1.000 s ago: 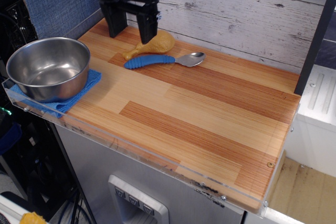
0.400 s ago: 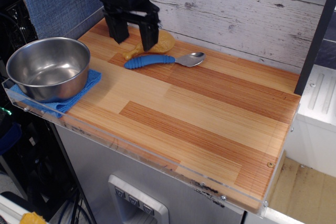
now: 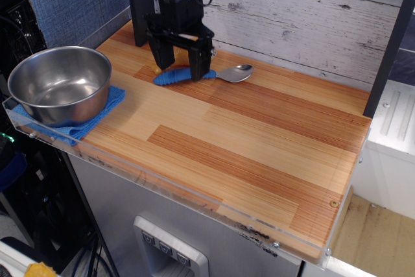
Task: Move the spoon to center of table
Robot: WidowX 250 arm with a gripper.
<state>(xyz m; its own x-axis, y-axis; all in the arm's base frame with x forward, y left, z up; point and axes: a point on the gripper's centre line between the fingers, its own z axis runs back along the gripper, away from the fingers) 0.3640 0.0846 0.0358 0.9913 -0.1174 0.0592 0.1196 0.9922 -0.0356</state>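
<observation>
At the back-left of the table [image 3: 259, 141], in the single observation.image view, the spoon [image 3: 194, 74] lies flat with its blue ribbed handle pointing left and its silver metal bowl pointing right, near the whitewashed plank wall [image 3: 305, 17] and well apart from the table centre. The gripper [image 3: 183, 64] stands directly over the handle with its jaws spread apart; one black finger sits behind the handle and the other in front, so the handle lies between them, and no grasp is made. Whether the fingertips touch the wood cannot be told from this angle. A tan toy drumstick [image 3: 155, 68] is almost wholly hidden behind the gripper; only a small end shows just beside the handle tip. A steel bowl [image 3: 59, 84] rests on a blue cloth [image 3: 110, 105] at the left edge, well apart from the spoon. Judged from this layout, the step in hand is the approach for pickup, and the transport has not begun. The next move calls for the jaws to close squarely on the thick handle without catching the drumstick, followed by a lift clear of the wood and a carry forward and to the right, toward the open striped planks at mid-table, where the spoon is to be set down
</observation>
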